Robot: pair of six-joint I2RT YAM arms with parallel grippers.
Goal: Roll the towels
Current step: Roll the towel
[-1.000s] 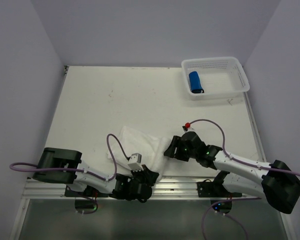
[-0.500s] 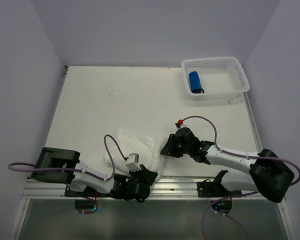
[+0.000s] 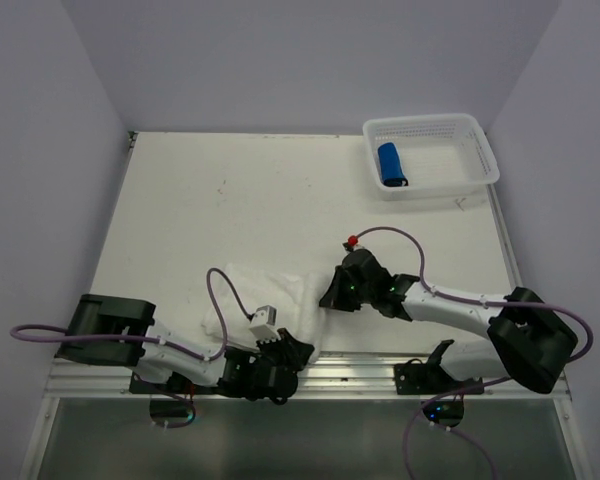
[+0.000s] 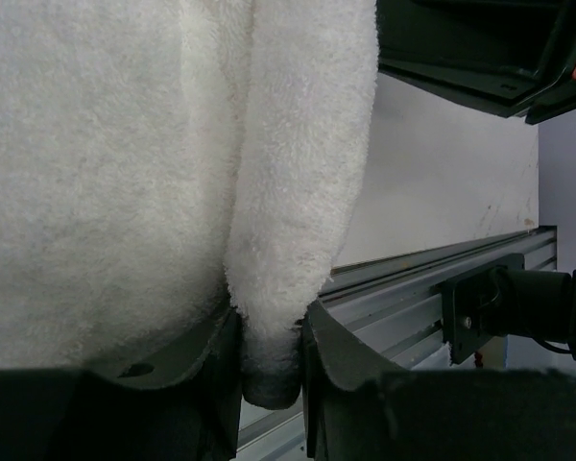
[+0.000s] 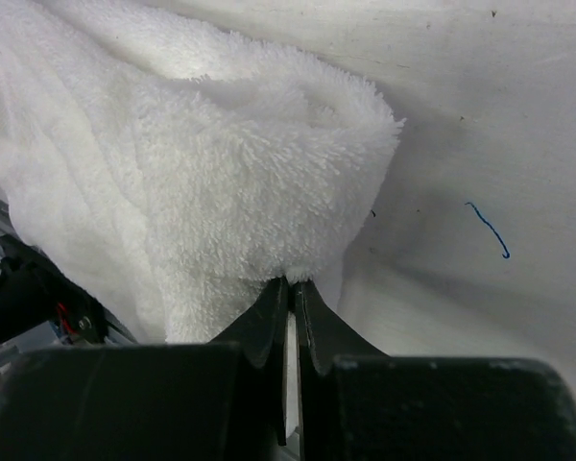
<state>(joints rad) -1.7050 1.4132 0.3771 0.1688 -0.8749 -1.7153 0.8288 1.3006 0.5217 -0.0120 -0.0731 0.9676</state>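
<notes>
white fluffy terry-cloth towel [image 3: 268, 298] lies bunched at the near edge of the pale desk [image 3: 230, 190], one fold clamped in the left end effector [image 4: 271, 348] and a corner pinched in the right end effector [image 5: 290, 300], probably so both arms can tension it for rolling.

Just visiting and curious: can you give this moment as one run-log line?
left gripper: shut on white towel | right gripper: shut on white towel | blue towel: in basket | white towel: bunched near table's front edge
</notes>
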